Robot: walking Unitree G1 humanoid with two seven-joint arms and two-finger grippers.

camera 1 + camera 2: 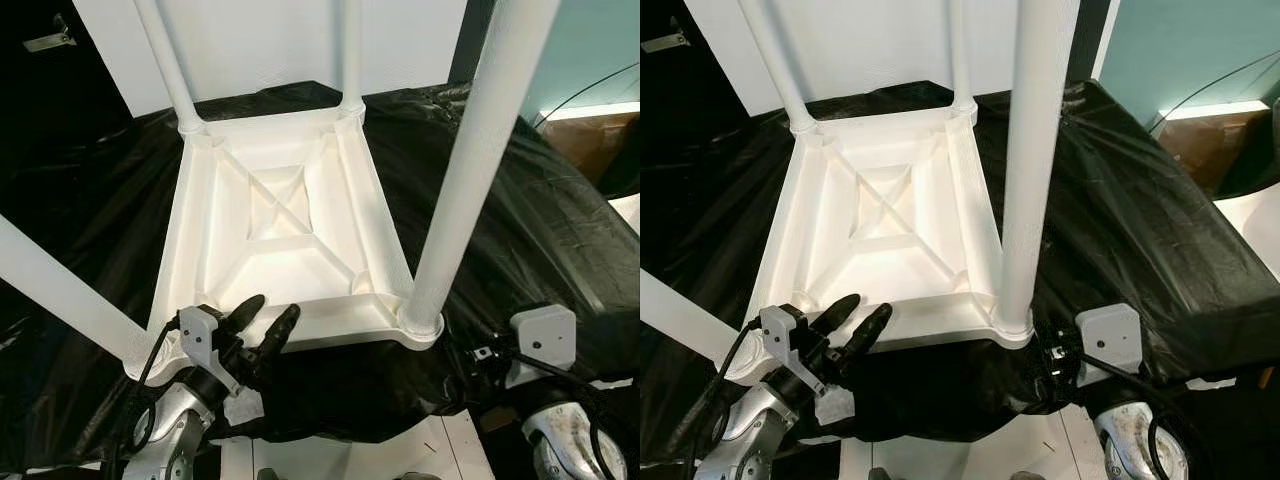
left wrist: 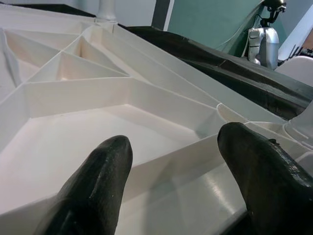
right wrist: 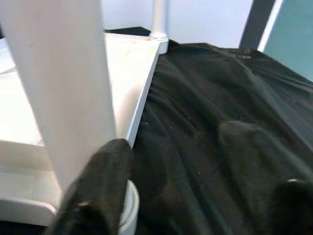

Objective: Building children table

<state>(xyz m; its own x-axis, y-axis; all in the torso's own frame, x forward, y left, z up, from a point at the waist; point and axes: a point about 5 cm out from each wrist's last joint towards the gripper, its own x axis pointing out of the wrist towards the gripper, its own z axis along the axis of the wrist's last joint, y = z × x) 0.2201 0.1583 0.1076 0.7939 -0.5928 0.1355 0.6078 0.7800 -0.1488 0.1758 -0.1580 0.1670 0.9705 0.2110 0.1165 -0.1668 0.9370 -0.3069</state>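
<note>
Black sheeting (image 1: 560,230) drapes the bench, likely to guard the white plastic while the table (image 1: 285,225) lies on it upside down, ribbed underside up so the leg sockets face the robot. From the left eye, two far legs (image 1: 170,65) stand in their corner sockets, the near right leg (image 1: 470,170) rises from its collar at the near right corner, and a fourth leg (image 1: 60,290) slants away from the near left corner, though I judge it is seated straight. The left gripper (image 1: 268,322) rests over the table's near edge with fingers parted and nothing between them, probably steadying the frame. From the right eye, the right gripper's grey housing (image 1: 1108,340) sits just beside the near right leg's base, low against the sheeting; its fingers are hidden there. Along the left wrist, the two black fingers (image 2: 100,176) stand well apart over a rib of the underside, holding nothing. Along the right wrist, the right gripper (image 3: 186,171) is spread wide and holds nothing, one finger just beside the near right leg (image 3: 63,83) and the other over the sheeting, seemingly placed to close on the leg near its collar.
</note>
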